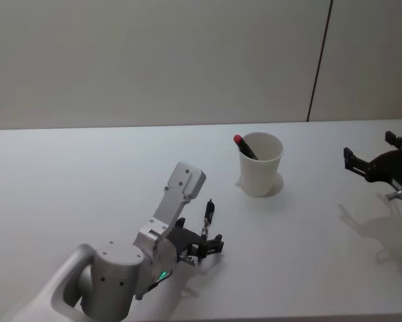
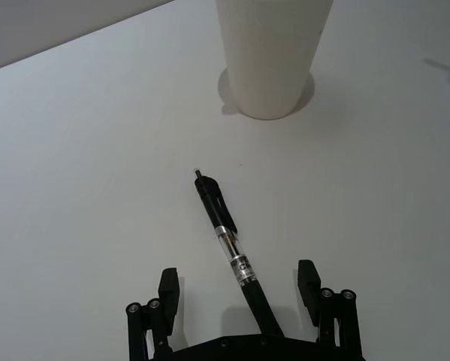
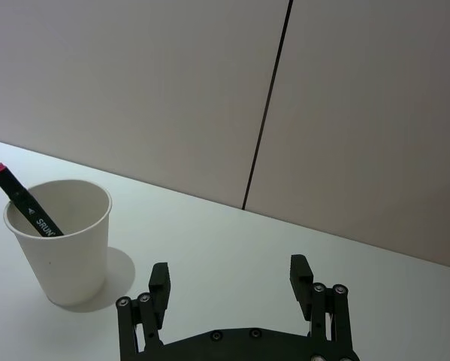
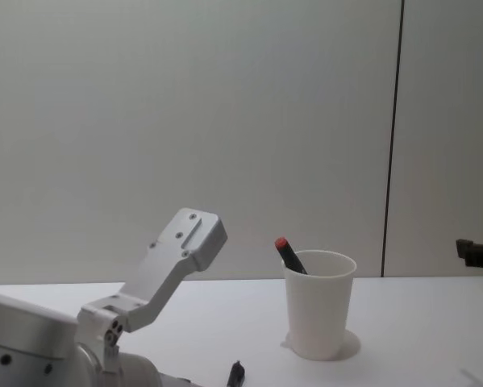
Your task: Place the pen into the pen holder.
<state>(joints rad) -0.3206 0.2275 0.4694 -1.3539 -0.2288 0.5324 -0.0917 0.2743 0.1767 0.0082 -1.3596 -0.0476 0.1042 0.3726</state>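
Observation:
A black pen (image 2: 223, 229) with a clear middle lies on the white table, push-button end toward the pen holder (image 2: 270, 56), a white paper cup. My left gripper (image 2: 238, 286) is open and low over the table, its fingers either side of the pen's grip end without touching it. From the head, the left gripper (image 1: 207, 238) and the pen (image 1: 209, 213) sit in front and to the left of the pen holder (image 1: 261, 168). A red-capped black marker (image 1: 244, 146) leans inside the cup. My right gripper (image 3: 230, 274) hangs open above the table, right of the pen holder (image 3: 59, 241).
The white table (image 1: 86, 174) ends at a pale wall with a dark vertical seam (image 1: 319, 60). From the chest, the left arm's grey link (image 4: 172, 258) rises left of the cup (image 4: 319, 302), and the right gripper (image 4: 476, 252) shows at the right edge.

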